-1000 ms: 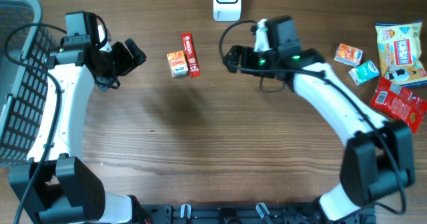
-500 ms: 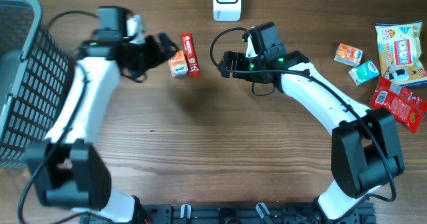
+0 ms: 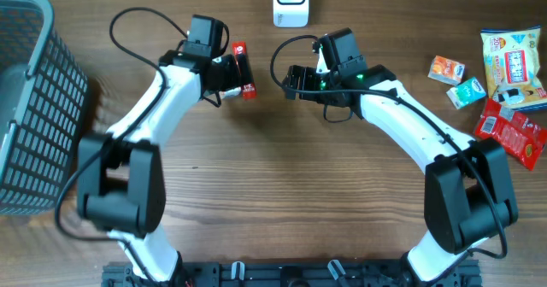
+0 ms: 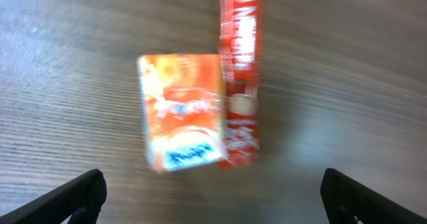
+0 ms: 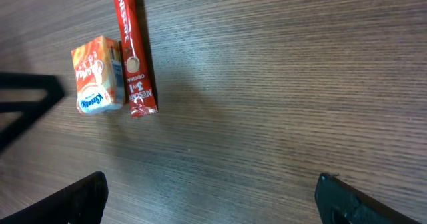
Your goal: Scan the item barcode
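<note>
A small orange box [image 4: 183, 111] lies flat on the wooden table with a red Nescafé stick [image 4: 240, 71] touching its right side. My left gripper [image 4: 213, 207] hovers just short of them, jaws wide open and empty; this view is blurred. From overhead the left gripper [image 3: 224, 72] covers most of the box, and the red stick [image 3: 246, 73] shows beside it. My right gripper [image 3: 289, 80] stands open to the right of the pair, pointing at them. The right wrist view shows the orange box [image 5: 100, 84] and red stick [image 5: 135, 51] ahead, with nothing between the right gripper's [image 5: 213, 204] jaws. The white scanner [image 3: 291, 2] stands at the back edge.
A dark mesh basket [image 3: 34, 108] fills the left side. At the far right lie an orange packet [image 3: 446, 68], a teal packet [image 3: 466, 92], a yellow snack bag [image 3: 513, 61] and a red packet [image 3: 514, 133].
My left arm has swung right from beside the basket to over the orange box and red stick. The right gripper shifted slightly left, then stayed still. Both grippers remain open.
</note>
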`<state>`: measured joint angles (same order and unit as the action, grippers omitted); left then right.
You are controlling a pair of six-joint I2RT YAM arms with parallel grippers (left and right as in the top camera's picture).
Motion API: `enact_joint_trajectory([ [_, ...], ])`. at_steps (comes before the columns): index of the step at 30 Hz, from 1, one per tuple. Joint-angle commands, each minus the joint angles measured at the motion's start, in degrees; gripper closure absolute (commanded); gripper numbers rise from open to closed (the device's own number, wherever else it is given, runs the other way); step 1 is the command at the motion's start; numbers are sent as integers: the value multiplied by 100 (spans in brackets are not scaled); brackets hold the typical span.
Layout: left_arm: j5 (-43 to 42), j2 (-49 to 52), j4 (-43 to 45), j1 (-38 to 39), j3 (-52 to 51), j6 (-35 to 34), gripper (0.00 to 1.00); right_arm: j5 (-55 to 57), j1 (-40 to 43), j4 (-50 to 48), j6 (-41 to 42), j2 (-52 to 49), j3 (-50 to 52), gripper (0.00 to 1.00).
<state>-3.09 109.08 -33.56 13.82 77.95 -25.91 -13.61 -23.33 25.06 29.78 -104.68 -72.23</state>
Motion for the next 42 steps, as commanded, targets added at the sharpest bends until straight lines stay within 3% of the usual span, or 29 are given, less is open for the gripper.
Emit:
enact_joint_trajectory([
  [1,361,431,177,-24,-7,-225,0,114,28,39,20,-74,46,0],
  [5,361,621,345,-22,-7,-229,0,114,57,28,20,-74,46,0],
  [9,358,763,597,-22,-7,-361,8,114,57,28,15,-74,46,0],
  [17,254,870,426,-4,-7,-501,47,116,57,28,-2,-74,46,0],
  [21,188,868,223,-7,-7,-498,75,118,57,28,-4,-74,46,0],
  [24,-251,855,122,-7,-4,-448,81,118,59,28,-28,-74,46,0],
  [30,-1604,649,-509,-7,-4,-437,82,142,59,31,-28,-74,46,0],
  [35,-2485,352,-1698,-4,-4,-437,77,199,85,39,-44,-74,46,0],
  [37,-2518,291,-2055,-4,-4,-433,62,197,107,42,-44,-74,46,0],
  [38,-2518,286,-2157,-7,-4,-409,45,195,111,52,-44,-74,46,0],
  [40,-2520,286,-2271,-7,-4,-282,38,190,111,85,-48,-74,46,0],
  [42,-2546,260,-2365,-24,24,-127,24,131,111,122,-138,-74,46,0],
])
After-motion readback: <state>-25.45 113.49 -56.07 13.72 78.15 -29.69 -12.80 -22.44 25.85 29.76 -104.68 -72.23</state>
